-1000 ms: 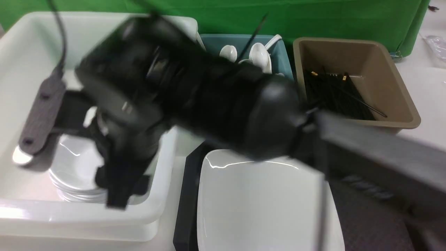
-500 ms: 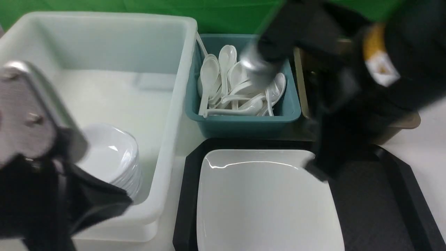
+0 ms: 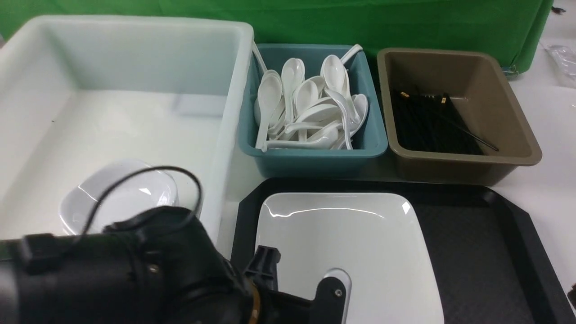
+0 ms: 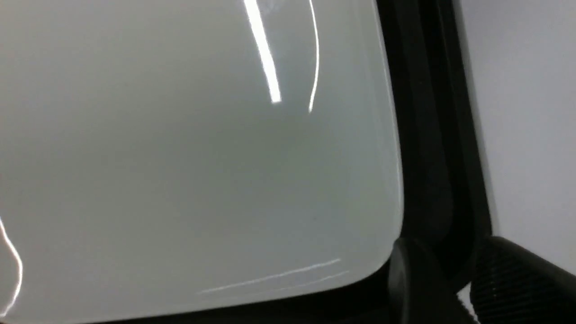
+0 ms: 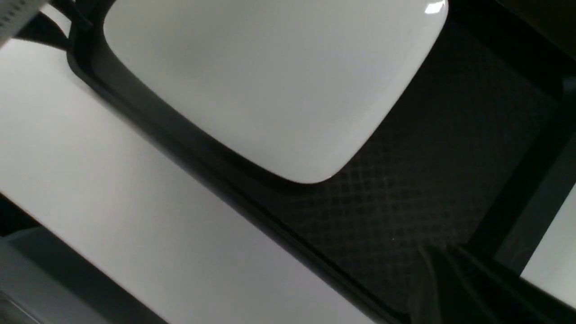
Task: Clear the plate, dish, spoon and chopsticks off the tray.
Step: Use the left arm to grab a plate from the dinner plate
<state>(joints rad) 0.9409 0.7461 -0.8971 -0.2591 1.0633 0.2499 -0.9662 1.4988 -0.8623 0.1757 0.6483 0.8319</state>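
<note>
The large white plate [image 3: 351, 243] lies on the left half of the black tray [image 3: 477, 252]. My left gripper [image 3: 299, 276] hangs low over the plate's near left part, open. In the left wrist view one of its fingers [image 4: 414, 288] is by the plate's [image 4: 180, 157] rounded corner and the other is beyond the tray rim [image 4: 432, 157]. My right gripper [image 5: 443, 256] is shut and empty above the bare tray floor [image 5: 427, 180], beside the plate [image 5: 270, 90]. Small dishes [image 3: 119, 198] are stacked in the white tub. Spoons [image 3: 306, 103] fill the teal bin. Chopsticks [image 3: 432, 121] lie in the brown tub.
The white tub [image 3: 227, 135] stands at the left, the teal bin [image 3: 315, 164] behind the tray, and the brown tub [image 3: 450, 168] to the bin's right. A green cloth hangs at the back. My left arm fills the near left corner.
Both arms have swept out of the middle of the front view. The left arm dropped to the near left over the plate and its jaws parted. The right arm left that view.
</note>
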